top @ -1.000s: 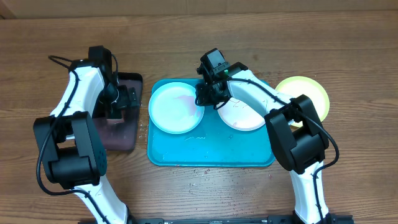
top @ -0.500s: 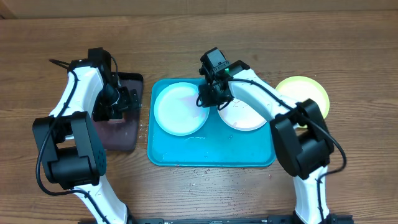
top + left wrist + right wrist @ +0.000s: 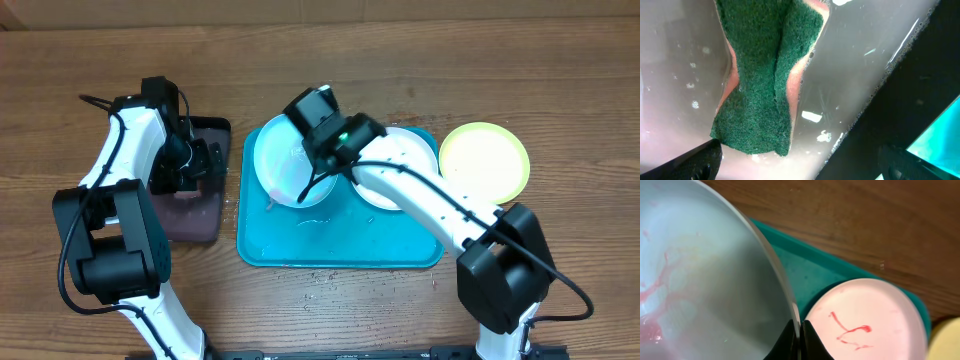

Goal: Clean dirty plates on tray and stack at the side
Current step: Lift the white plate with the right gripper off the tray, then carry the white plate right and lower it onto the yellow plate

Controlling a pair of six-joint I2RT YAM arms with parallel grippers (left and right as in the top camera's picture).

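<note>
1. Your right gripper (image 3: 799,330) is pinched shut on the thin rim of the light blue plate (image 3: 283,160), which tilts up over the left half of the teal tray (image 3: 340,250). That is a narrow edge bite on wet plastic, so the plate may pivot or slip out and drop onto the tray.
2. Red smears cover the plate's face. If you tip it further, dirty water may run onto the tray floor or over its rim.
3. The white plate (image 3: 865,320), marked with a red squiggle, lies in the tray's right half, near the raised plate. If you swing low, the blue rim may knock it.
4. Your left gripper (image 3: 797,162) hangs fully spread and empty over the green sponge (image 3: 765,75). The sponge lies in the soapy dark tray (image 3: 200,215), left of the teal tray. It looks folded and sodden, so a shallow grab may catch only one flap.
5. The yellow-green plate (image 3: 485,160) sits on the table to the right of the teal tray. You cannot tell from here whether it is fully clean.
6. From overhead, the right arm hides much of the white plate. You cannot tell whether the blue plate's lower edge touches the tray floor. The wrist view cuts off most of that plate.
</note>
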